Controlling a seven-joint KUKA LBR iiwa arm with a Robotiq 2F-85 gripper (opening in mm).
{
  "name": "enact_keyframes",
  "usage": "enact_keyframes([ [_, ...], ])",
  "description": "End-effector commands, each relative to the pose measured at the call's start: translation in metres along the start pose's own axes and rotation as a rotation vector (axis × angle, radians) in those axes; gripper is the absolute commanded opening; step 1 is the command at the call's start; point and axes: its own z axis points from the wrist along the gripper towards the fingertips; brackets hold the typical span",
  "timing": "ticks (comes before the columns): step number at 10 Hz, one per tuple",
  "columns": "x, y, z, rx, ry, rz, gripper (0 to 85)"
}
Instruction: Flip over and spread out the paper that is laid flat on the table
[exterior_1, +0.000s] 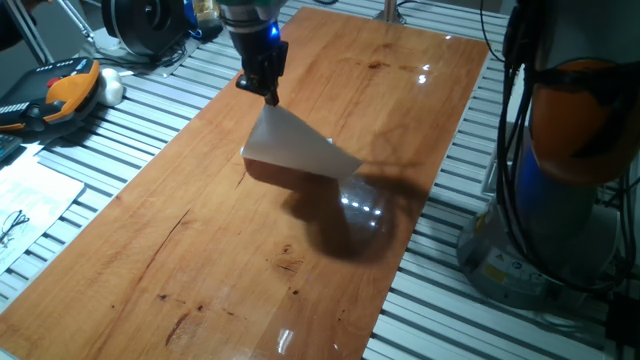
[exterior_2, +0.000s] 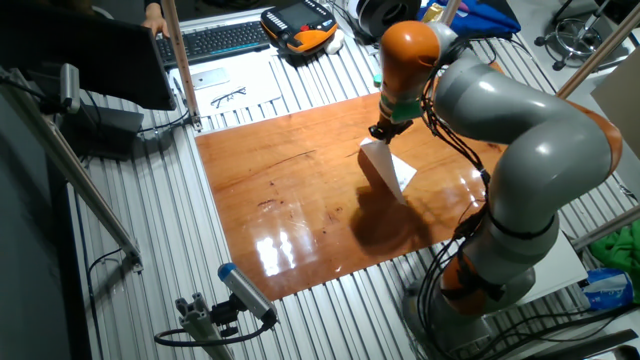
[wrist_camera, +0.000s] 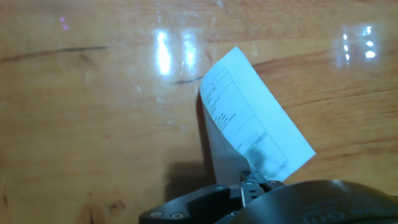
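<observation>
The paper (exterior_1: 296, 152) hangs lifted by one corner, its lower edge resting on the table (exterior_1: 200, 250). Its plain white face shows in one fixed view; it also shows in the other fixed view (exterior_2: 385, 167). In the hand view the printed face with dark text (wrist_camera: 249, 121) points up, and the sheet slopes away below the fingers. My gripper (exterior_1: 271, 97) is shut on the paper's top corner, also seen in the other fixed view (exterior_2: 382, 134) and at the bottom of the hand view (wrist_camera: 252, 182).
The table lies on grey ribbed metal slats (exterior_1: 120, 140). A white printed sheet with black-framed glasses (exterior_1: 25, 205) lies at the left. An orange-and-black pendant (exterior_1: 60, 90) lies at the back left. A keyboard (exterior_2: 215, 38) sits beyond the table. The arm's base (exterior_1: 560, 200) stands at the right.
</observation>
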Motion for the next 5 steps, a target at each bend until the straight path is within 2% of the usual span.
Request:
enact_keyframes([
  [1, -0.005, 0.001, 0.008, -0.004, 0.000, 0.009, 0.0],
  [3, -0.013, 0.003, 0.023, -0.015, -0.010, 0.029, 0.0],
  [5, -0.014, 0.009, 0.028, -0.013, -0.017, 0.061, 0.0],
])
